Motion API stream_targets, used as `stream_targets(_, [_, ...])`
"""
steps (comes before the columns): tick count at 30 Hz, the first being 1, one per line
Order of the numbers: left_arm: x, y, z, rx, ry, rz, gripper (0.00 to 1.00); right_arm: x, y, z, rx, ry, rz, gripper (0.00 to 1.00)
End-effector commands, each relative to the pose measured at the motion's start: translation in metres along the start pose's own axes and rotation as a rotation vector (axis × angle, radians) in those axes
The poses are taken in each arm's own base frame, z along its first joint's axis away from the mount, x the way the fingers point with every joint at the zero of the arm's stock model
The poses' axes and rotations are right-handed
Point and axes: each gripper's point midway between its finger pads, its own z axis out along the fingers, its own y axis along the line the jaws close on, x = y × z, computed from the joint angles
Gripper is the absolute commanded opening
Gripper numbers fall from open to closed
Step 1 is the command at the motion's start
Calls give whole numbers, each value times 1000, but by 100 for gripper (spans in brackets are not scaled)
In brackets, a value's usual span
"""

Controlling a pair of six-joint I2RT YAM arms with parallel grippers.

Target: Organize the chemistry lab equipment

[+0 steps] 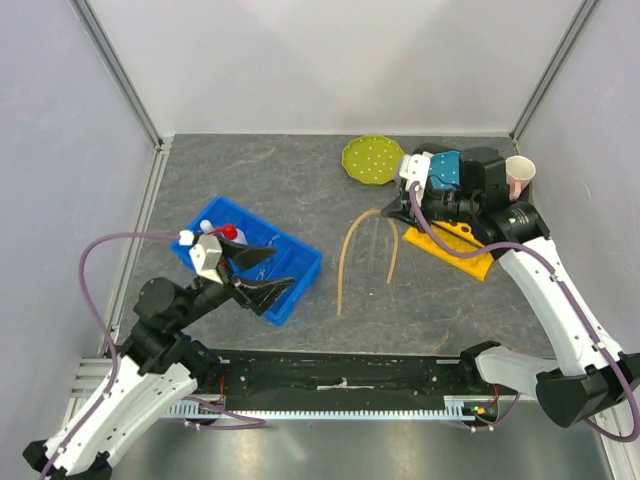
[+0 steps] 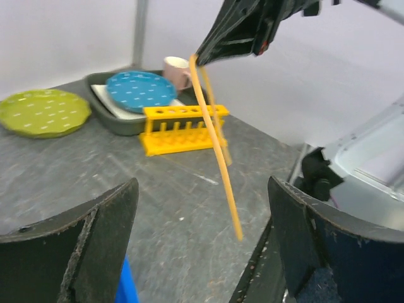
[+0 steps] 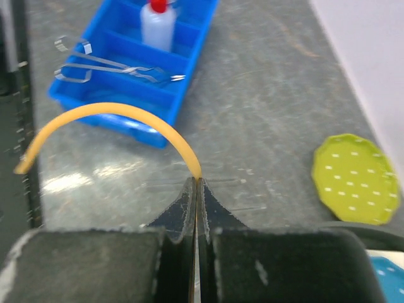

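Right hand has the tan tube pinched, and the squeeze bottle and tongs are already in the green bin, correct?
Not quite: the bin holding the squeeze bottle and tongs is blue, not green, as the right wrist view shows. The right hand does have the tan tube pinched.

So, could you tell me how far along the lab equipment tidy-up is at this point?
Done: the squeeze bottle and metal tongs lie in the blue bin. In hand: the right gripper has its fingers shut on the tan rubber tube. To do: placing that tube, plus the thin glass tubes lying on the table. The left gripper is open above the bin.
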Motion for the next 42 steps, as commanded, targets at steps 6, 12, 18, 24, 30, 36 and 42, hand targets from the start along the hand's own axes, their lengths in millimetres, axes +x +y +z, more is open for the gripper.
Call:
stream_targets(6, [-15,-65,55,424,-35,-129,95,-11,81,-7,-359,-153,95,0])
stream_targets(12, [2,-79,94,407,-25,-32,97,-15,99,-4,-460,-212,155,0])
stream_targets(18, [21,-66,118,349,-30,76,100,-22,106,-4,-500,-240,163,0])
stream_targets(24, [30,-75,131,386,-6,60,100,-28,105,-3,-513,-259,173,0])
stream_targets(30, [8,-77,110,383,-94,79,100,-25,103,-3,-479,-251,160,0])
stream_targets(36, [5,-74,83,347,-48,68,100,-10,103,3,-462,-226,168,0])
stream_targets(42, [13,-61,54,284,-60,56,100,-2,105,5,-467,-220,182,0])
